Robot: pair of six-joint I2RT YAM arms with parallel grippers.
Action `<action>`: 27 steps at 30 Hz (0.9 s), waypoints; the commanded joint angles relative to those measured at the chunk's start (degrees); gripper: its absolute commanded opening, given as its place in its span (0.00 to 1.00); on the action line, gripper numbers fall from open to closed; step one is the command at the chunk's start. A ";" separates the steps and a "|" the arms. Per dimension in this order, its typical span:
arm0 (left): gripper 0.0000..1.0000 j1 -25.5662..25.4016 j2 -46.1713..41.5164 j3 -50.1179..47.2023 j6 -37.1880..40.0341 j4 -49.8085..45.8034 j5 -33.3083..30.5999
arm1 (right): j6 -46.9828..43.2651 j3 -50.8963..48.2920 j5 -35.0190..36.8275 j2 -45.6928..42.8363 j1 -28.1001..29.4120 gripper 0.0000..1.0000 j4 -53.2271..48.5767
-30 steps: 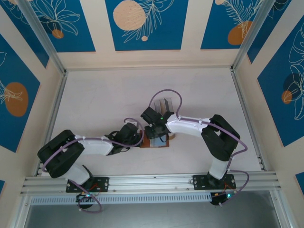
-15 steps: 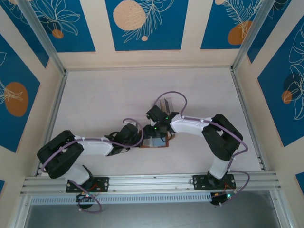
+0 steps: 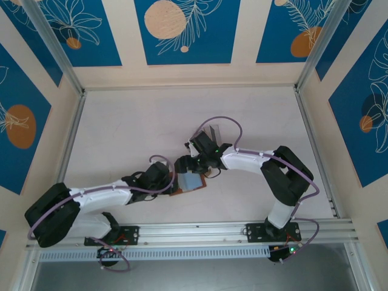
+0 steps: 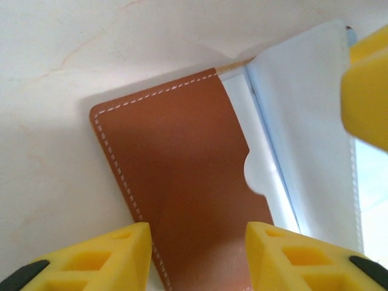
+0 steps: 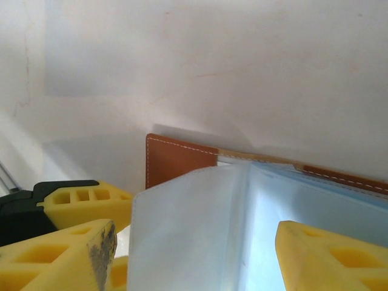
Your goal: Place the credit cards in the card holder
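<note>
The card holder [image 3: 189, 182] lies open on the table, its brown leather cover [image 4: 182, 176] flat and its pale bluish sleeves [image 5: 200, 230] fanned upward. My left gripper [image 4: 197, 254] hovers open over the brown flap, a yellow finger on each side, gripping nothing. It sits at the holder's left edge [image 3: 174, 180]. My right gripper [image 5: 194, 260] is open too, its fingers wide apart around a raised sleeve. It stands just behind the holder [image 3: 195, 165]. One right fingertip [image 4: 367, 91] shows beside the sleeves. The credit cards are hidden.
A clear plastic slotted stand [image 3: 213, 132] stands just behind the right gripper. Aluminium rails [image 3: 194, 230] border the near edge and the sides. There is open table surface [image 3: 133, 127] to the back left.
Both grippers have opened. The left arm drew back toward the near left, and the holder shifted and turned slightly left. The right gripper rose off the holder and moved left.
</note>
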 commanded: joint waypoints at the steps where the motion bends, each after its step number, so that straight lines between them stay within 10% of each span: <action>1: 0.48 0.91 -4.22 -0.47 0.18 -7.57 0.78 | 0.97 1.62 -2.79 0.74 0.08 0.71 1.33; 16: 0.58 6.19 -15.37 1.82 5.35 -15.71 8.57 | -1.22 2.65 1.85 -2.48 1.15 0.55 -3.96; 27: 0.51 6.19 1.41 5.78 9.18 -9.23 5.67 | -9.13 17.49 29.57 -3.44 2.05 0.50 -27.32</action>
